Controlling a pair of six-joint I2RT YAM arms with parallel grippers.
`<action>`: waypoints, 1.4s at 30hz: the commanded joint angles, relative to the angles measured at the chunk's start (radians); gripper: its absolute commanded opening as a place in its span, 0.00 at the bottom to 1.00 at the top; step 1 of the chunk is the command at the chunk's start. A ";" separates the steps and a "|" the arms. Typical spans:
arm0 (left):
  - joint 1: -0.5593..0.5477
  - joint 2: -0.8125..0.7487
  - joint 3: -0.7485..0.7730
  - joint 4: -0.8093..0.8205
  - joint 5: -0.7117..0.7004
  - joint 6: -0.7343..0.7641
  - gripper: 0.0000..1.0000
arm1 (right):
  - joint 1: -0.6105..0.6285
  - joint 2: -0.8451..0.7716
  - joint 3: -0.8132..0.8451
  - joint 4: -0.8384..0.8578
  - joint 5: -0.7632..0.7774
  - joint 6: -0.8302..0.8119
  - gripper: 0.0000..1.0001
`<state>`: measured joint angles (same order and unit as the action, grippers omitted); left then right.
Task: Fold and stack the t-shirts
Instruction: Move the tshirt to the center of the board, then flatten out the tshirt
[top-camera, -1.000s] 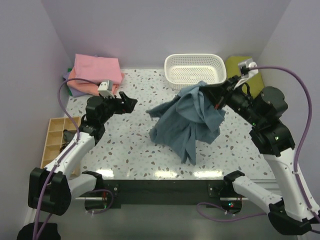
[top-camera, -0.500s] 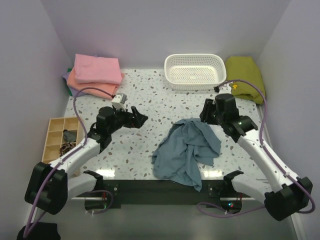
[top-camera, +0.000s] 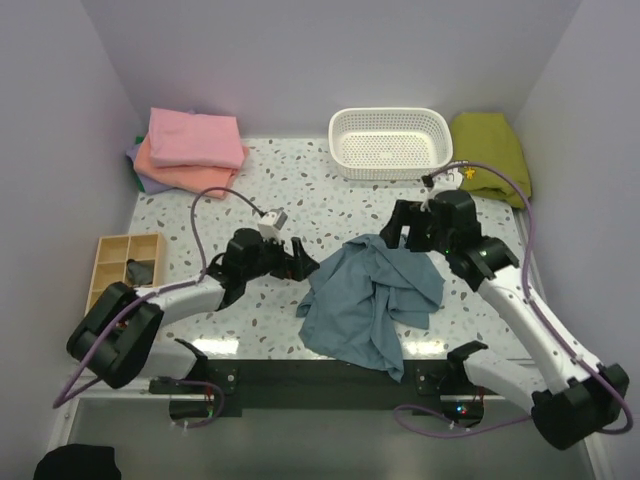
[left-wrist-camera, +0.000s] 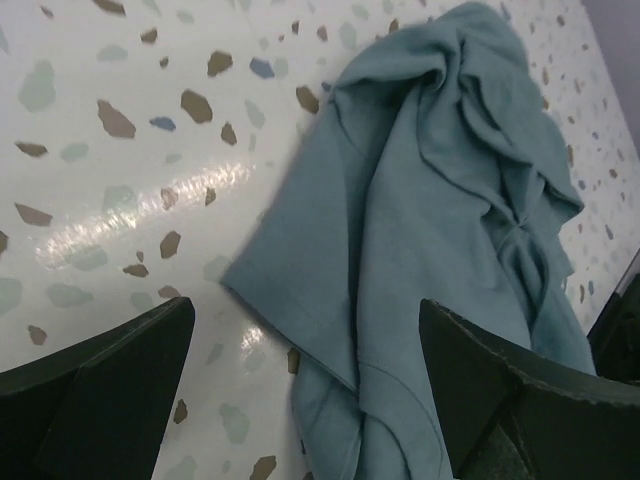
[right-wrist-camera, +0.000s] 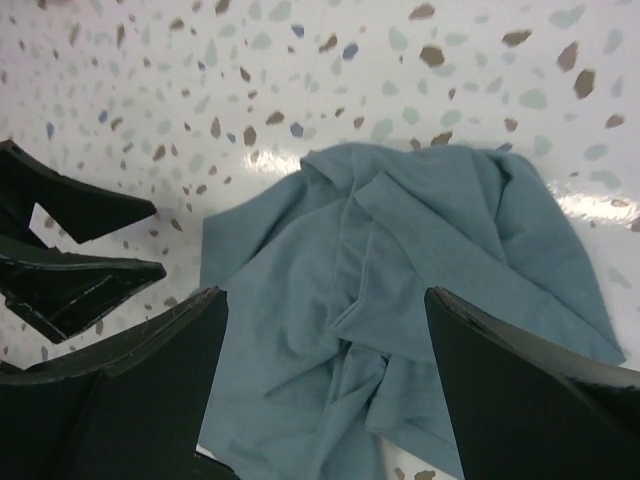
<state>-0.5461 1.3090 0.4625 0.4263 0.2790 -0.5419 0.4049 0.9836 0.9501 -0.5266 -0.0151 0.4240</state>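
Crumpled in a loose heap, not folded: the blue-grey t-shirt (top-camera: 365, 305), on the speckled table (top-camera: 250, 190), in the middle and close to the near edge, with one hemmed border spread flat toward the left.

Just beside that left border, the left gripper (top-camera: 300, 262), low over the table, jaws spread wide and nothing held (in its wrist view, only bare table and the shirt's border between the two fingers). At the far edge of the heap, the right gripper (top-camera: 397, 232), pointing down at the cloth, jaws also wide apart and empty; not touching the fabric but well above it.

Well apart from the heap, in the far left corner, a folded stack: pink t-shirt (top-camera: 195, 137) on top, salmon-orange t-shirt (top-camera: 185, 175) under it, an edge of lavender t-shirt (top-camera: 135, 168) showing at the bottom.

At the far middle, a white perforated basket (top-camera: 390, 140). Near it, in the far right corner, an olive-green cloth (top-camera: 487, 150). At the left edge, a wooden divided tray (top-camera: 125, 270) with some small dark things inside.
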 joint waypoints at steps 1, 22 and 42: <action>-0.072 0.157 0.057 0.066 -0.038 -0.032 0.99 | 0.002 0.119 0.007 0.010 -0.088 -0.034 0.85; -0.265 0.460 0.402 -0.061 -0.154 0.002 0.17 | 0.000 0.667 -0.001 0.033 0.055 -0.074 0.33; -0.020 0.604 1.173 -0.586 -0.084 0.258 0.41 | 0.577 0.656 -0.117 0.206 -0.310 -0.015 0.34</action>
<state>-0.5900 1.8782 1.5494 -0.2813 0.1898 -0.3119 0.8864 1.6608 0.9524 -0.2939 -0.1730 0.3138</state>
